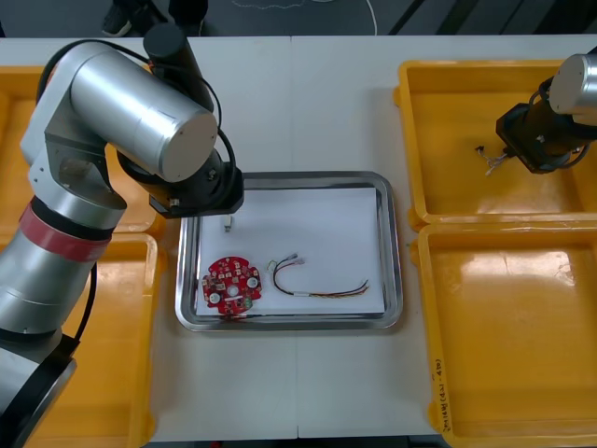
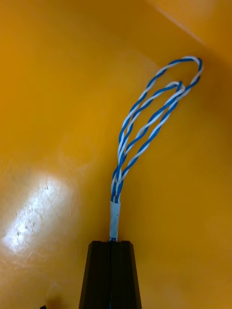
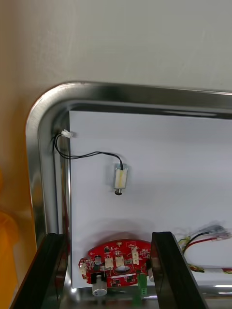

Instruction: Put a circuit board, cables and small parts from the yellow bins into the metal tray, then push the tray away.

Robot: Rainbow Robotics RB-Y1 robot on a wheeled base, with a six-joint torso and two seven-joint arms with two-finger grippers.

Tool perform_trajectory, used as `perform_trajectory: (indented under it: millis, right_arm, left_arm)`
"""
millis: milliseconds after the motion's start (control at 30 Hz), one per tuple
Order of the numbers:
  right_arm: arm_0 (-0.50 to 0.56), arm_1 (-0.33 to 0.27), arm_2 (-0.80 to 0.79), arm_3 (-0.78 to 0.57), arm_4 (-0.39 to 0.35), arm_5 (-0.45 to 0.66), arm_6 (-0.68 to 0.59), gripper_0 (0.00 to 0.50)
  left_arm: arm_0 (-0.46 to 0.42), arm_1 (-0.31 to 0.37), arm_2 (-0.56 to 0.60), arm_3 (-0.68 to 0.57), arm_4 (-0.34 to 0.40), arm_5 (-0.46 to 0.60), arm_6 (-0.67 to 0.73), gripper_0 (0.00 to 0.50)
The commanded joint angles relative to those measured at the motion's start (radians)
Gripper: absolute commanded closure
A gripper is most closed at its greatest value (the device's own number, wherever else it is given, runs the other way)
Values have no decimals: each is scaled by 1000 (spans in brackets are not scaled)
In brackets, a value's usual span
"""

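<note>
My right gripper (image 2: 111, 245) is inside the far right yellow bin (image 1: 438, 112), shut on the white sleeve end of a twisted blue and white cable (image 2: 145, 128), whose loops lie on the bin floor. My left gripper (image 3: 106, 236) hangs open over the left part of the metal tray (image 1: 395, 252), which is white inside. A small metal part (image 3: 120, 177) with a thin black cable (image 3: 82, 155) lies just beyond its fingers. On the near side of the fingers sits a round red circuit board (image 1: 231, 285). Beside the board lies a red and yellow cable (image 1: 317, 287).
A second yellow bin (image 1: 508, 336) sits near right, and two more yellow bins (image 1: 121, 355) stand at the left, partly under my left arm (image 1: 131, 112). Bare table lies beyond the tray and in front of it.
</note>
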Motion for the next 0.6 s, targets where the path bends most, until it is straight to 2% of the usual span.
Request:
perform_trajectory:
  millis: [33,233,433,600]
  right_arm:
    - [-56,-4,26,5,-72,67,-34,500]
    - [-70,-22,37,5,-204,150,-32,500]
    - [-69,-36,139,5,-298,201,-46,500]
    - [-64,-39,165,5,-358,257,-66,500]
  left_arm:
    - [-35,28,52,-78,9,13,-22,0]
    - [-124,94,72,-74,90,13,-8,0]
    - [-164,151,118,-46,144,13,-5,0]
    - [-224,226,120,40,203,13,-10,0]
